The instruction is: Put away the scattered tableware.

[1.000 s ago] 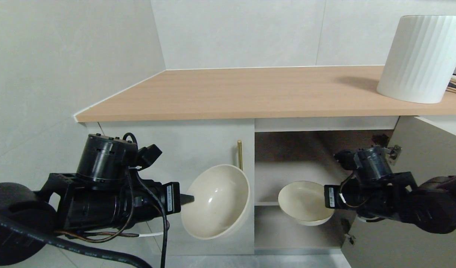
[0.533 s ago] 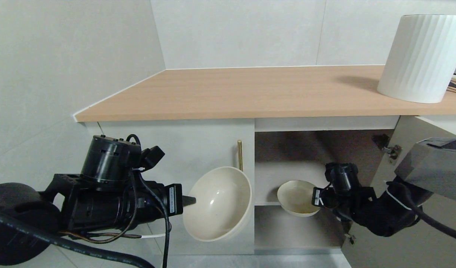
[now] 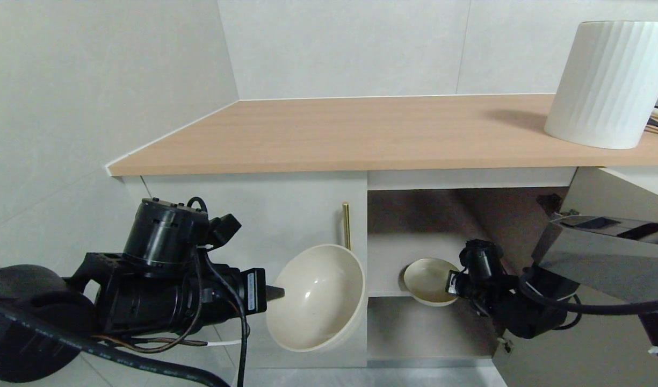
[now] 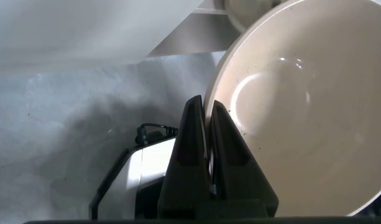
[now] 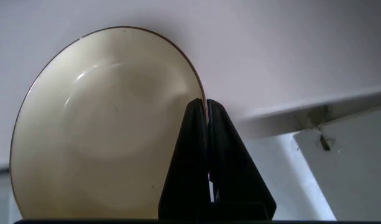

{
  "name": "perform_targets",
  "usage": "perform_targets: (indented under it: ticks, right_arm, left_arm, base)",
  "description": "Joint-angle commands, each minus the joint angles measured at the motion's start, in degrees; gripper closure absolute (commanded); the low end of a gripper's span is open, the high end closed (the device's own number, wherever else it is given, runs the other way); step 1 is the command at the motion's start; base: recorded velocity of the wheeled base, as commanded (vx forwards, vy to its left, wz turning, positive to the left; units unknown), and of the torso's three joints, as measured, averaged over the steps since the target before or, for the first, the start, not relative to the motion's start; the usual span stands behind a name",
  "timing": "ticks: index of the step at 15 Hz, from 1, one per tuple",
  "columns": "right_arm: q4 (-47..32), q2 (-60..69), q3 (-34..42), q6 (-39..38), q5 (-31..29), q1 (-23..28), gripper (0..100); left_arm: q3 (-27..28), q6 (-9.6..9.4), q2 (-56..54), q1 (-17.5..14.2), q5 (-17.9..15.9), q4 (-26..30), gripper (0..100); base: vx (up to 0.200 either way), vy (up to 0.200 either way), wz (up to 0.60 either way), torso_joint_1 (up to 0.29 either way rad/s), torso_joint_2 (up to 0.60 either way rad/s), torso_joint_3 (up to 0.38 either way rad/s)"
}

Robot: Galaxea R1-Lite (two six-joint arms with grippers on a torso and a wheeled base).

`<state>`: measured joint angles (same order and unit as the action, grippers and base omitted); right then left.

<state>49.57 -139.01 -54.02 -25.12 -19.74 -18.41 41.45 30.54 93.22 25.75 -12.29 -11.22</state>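
Two cream bowls held by the rim, at an open cabinet under a wooden desk.

Nearest: left gripper [image 3: 277, 293], jaws clenched on the thin rim of the large bowl [image 3: 318, 298], which is deep, round, glossy cream and tipped on edge in front of the closed door [image 3: 253, 215] with its slim brass handle [image 3: 346, 226]. Next: right gripper [image 3: 451, 282], jaws pinched on the rim of the small bowl [image 3: 425, 279], which is shallow, cream and tilted, at shelf height inside the open cabinet [image 3: 414, 328]. Farthest: smooth wood-grain desk [image 3: 361, 129] bearing a white ribbed cylinder [image 3: 608, 80].
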Motion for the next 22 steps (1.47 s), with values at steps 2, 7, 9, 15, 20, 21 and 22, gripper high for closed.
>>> perform_targets:
  ticks: [2,7,9,15,20,21,22]
  right_arm:
    - [-0.08,-3.64,-3.82,0.16,-1.01,1.01,100]
    - [-0.44,-5.39,-7.51,0.43,-1.27,1.09,100]
    - [-0.44,-5.83,-9.0,0.34,-1.45,1.09,100]
    - [-2.55,-7.94,-14.45,0.08,-3.2,1.88,100]
    - [-3.78,-8.47,-16.65,0.08,-3.38,2.68,100]
    - [-4.83,-8.47,-17.26,-0.01,-3.38,2.68,100]
    - [-4.92,-8.47,-17.35,-0.1,-3.47,2.68,100]
  left_arm:
    - [-0.23,-1.36,0.12,0.36,0.07,0.05,100]
    - [-0.4,-1.45,0.73,0.44,0.16,0.05,100]
    - [-0.49,-1.45,1.0,0.53,0.07,0.05,100]
    - [-0.49,-1.45,1.26,0.62,0.07,0.05,100]
    - [-0.49,-1.36,1.44,0.62,0.07,0.05,100]
    - [-0.49,-1.45,1.44,0.71,0.07,0.05,100]
    - [-0.49,-1.45,1.44,0.71,0.07,0.05,100]
  base:
    - [0.0,0.0,0.0,0.0,0.0,0.0]
    - [0.0,0.0,0.0,0.0,0.0,0.0]
    - [0.0,0.0,0.0,0.0,0.0,0.0]
    - [0.0,0.0,0.0,0.0,0.0,0.0]
    - [0.0,0.0,0.0,0.0,0.0,0.0]
    - [0.0,0.0,0.0,0.0,0.0,0.0]
    - [0.0,0.0,0.0,0.0,0.0,0.0]
